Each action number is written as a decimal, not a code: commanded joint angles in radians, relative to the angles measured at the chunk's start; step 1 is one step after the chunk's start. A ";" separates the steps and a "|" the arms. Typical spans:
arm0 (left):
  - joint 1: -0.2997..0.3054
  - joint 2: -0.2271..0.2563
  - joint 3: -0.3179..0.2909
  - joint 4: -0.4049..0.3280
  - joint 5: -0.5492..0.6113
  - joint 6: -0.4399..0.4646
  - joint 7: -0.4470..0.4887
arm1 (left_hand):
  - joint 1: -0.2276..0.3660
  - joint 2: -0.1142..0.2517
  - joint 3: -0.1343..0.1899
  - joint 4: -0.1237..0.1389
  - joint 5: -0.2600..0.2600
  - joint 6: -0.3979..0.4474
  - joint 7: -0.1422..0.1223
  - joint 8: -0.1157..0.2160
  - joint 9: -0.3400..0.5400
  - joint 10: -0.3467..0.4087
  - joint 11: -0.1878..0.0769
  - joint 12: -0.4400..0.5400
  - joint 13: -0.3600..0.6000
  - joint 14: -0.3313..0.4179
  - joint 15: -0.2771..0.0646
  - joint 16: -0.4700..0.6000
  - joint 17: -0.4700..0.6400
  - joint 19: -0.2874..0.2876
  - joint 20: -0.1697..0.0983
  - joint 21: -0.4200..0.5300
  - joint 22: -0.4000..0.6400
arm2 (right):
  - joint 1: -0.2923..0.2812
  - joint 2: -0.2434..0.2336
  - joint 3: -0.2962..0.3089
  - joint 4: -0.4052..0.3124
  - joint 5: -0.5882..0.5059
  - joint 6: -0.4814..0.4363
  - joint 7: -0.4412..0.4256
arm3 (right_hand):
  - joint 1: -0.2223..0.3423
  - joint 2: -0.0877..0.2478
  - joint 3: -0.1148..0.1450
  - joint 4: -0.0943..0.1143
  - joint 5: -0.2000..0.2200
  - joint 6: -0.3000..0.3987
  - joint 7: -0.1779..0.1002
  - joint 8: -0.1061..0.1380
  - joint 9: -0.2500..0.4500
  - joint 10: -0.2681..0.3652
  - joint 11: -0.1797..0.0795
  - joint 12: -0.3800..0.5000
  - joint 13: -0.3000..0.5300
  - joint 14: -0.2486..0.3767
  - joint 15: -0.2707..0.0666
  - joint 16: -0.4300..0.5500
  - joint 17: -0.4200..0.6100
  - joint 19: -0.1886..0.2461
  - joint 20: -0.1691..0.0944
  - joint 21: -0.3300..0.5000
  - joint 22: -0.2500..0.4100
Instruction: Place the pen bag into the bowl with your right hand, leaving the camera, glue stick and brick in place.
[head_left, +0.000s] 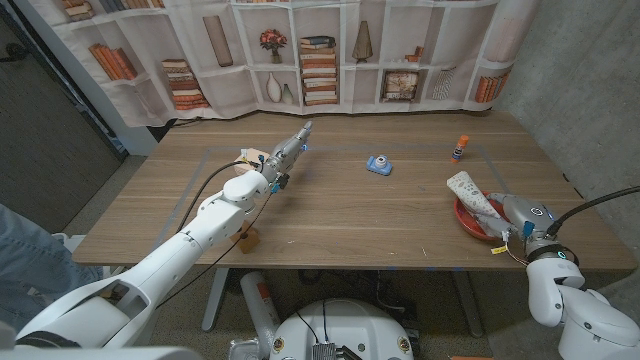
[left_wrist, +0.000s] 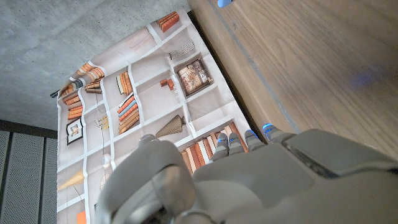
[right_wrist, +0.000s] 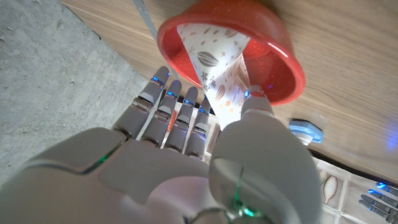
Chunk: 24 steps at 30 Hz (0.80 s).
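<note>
Gripping the white patterned fabric pen bag, the right hand has it in the shiny red bowl; left hand loose, holding nothing.

Left hand seen from the back, grey-white, fingers stretched out straight and together, blue lights at the tips, nothing in it. It is at the far edge of the wooden table, with a bookshelf-print curtain hanging behind that edge and a grey concrete wall beside the curtain. A blue object is just visible on the table, too cropped to tell what it is.
</note>
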<state>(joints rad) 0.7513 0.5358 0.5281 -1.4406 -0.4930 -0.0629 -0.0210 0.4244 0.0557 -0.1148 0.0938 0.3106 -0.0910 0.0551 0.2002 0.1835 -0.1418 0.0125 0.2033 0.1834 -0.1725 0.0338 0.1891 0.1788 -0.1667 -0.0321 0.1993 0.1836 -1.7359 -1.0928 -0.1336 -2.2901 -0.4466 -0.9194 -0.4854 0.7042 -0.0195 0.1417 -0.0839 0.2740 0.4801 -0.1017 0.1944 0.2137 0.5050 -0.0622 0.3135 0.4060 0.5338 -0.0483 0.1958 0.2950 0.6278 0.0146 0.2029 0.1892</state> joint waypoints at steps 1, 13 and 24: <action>-0.003 -0.001 0.001 0.013 -0.002 -0.001 -0.005 | -0.001 0.008 -0.006 0.001 -0.002 -0.005 0.002 -0.002 0.005 -0.005 0.001 0.000 0.005 -0.055 0.002 -0.001 0.005 -0.150 -0.009 0.005 0.003 | 0.004 0.004 0.000 0.000 0.008 0.021 -0.027 | -0.009 -0.004 -0.005 -0.001 0.008 -0.003 0.002 0.001 0.002 -0.004 0.004 0.000 0.004 -0.007 -0.052 -0.002 0.001 0.007 0.001 0.000 0.001; -0.004 0.003 -0.002 0.018 -0.008 -0.001 -0.012 | 0.000 0.009 -0.008 0.000 -0.002 -0.005 0.002 -0.002 0.005 -0.003 -0.002 0.001 0.005 -0.055 0.002 -0.001 0.005 -0.150 -0.009 0.005 0.003 | -0.009 0.011 0.032 -0.015 0.013 0.050 -0.033 | -0.012 -0.007 -0.010 -0.001 0.018 -0.031 0.001 -0.004 0.001 -0.031 0.009 -0.010 0.005 -0.033 -0.044 -0.007 -0.006 0.006 0.005 0.001 0.001; -0.003 0.006 -0.003 0.020 -0.009 0.000 -0.014 | 0.001 0.010 -0.009 0.000 -0.002 -0.005 0.002 -0.002 0.005 -0.005 0.000 0.000 0.005 -0.056 0.002 -0.001 0.005 -0.151 -0.007 0.005 0.003 | -0.023 0.039 0.067 -0.009 0.008 0.111 -0.049 | -0.018 -0.012 -0.018 0.001 0.031 -0.074 0.000 -0.009 0.000 -0.073 0.022 -0.027 0.005 -0.075 -0.032 -0.013 -0.014 -0.004 0.014 -0.001 0.001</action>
<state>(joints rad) 0.7479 0.5387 0.5274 -1.4235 -0.4990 -0.0638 -0.0313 0.4244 0.0557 -0.1176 0.0967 0.3106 -0.0910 0.0551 0.2002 0.1834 -0.1418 0.0125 0.2033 0.1834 -0.1725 0.0338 0.1891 0.1788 -0.1668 -0.0321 0.1993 0.1836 -1.7442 -1.0809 -0.1033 -2.3023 -0.4360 -0.8654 -0.5186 0.6909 -0.0328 0.1286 -0.0819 0.2965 0.4175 -0.1037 0.1874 0.2139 0.4439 -0.0413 0.2903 0.4059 0.4658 -0.0454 0.1849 0.2792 0.6205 0.0217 0.2029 0.1891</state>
